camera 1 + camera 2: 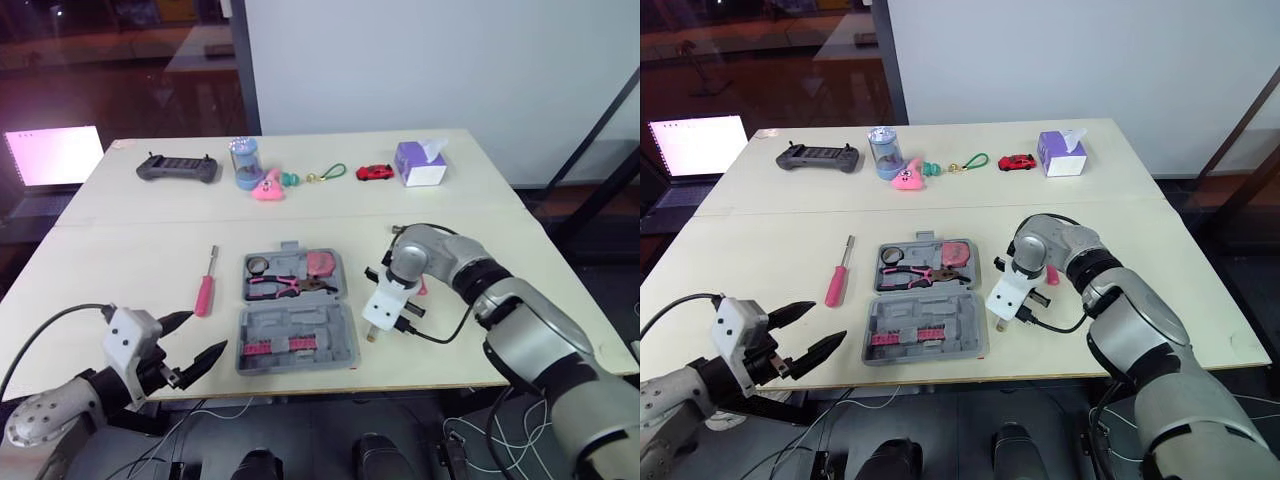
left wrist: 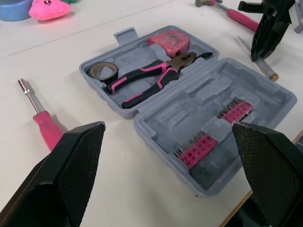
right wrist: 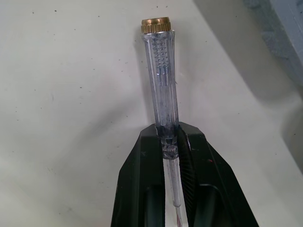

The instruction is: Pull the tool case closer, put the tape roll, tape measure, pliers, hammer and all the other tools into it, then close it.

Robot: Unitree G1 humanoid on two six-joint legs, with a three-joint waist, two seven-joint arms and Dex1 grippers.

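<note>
The grey tool case [image 1: 297, 322] lies open at the table's front middle. Its far half holds the tape roll [image 1: 258, 264], the black-and-pink pliers [image 1: 285, 285] and the pink tape measure [image 1: 320, 263]; its near half holds pink bit strips [image 2: 215, 130]. A pink screwdriver [image 1: 204, 290] lies on the table left of the case. My right gripper [image 3: 166, 130], just right of the case, is shut on a clear tester screwdriver [image 3: 162, 90] whose brass cap points toward the table's front edge. The pink-handled hammer [image 2: 232, 12] lies beyond it. My left gripper [image 1: 197, 338] hangs open off the case's front left corner, holding nothing.
Along the far side stand a black controller [image 1: 177, 168], a blue cup [image 1: 245, 163], a pink toy [image 1: 267, 187], a green keychain [image 1: 328, 174], a red toy car [image 1: 375, 172] and a purple tissue box [image 1: 420, 163]. The case sits close to the table's front edge [image 1: 420, 382].
</note>
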